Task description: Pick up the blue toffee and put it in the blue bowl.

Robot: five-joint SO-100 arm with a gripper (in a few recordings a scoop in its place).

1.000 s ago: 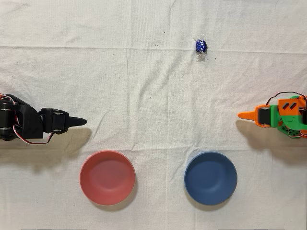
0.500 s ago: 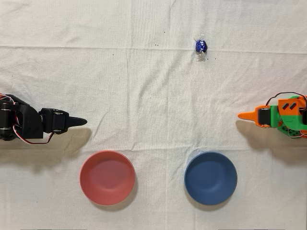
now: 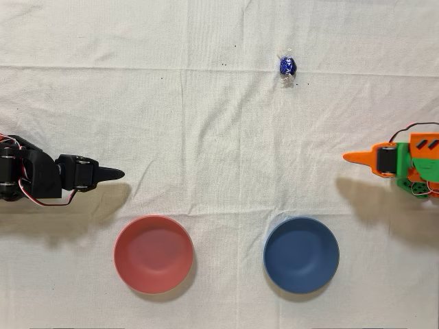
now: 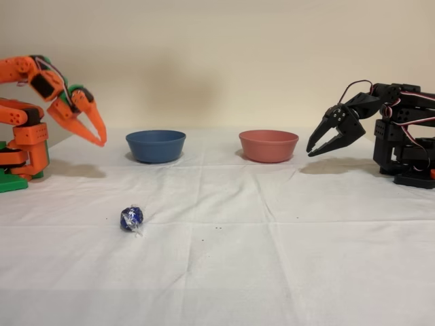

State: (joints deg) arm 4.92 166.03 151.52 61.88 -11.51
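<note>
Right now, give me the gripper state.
Orange gripper: shut, holding nothing, raised off the table; blue toffee lies apart on the cloth.

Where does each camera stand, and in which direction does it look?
Overhead view: sits above, looks straight down at the cloth; the orange arm's fingers enter from the right edge, blue toffee near the top.
Fixed view: stands low at the toffee's side of the table, looks across at the wall; the orange arm is at the left.
Shared: toffee, blue bowl, pinkish-red bowl, idle black arm.
</note>
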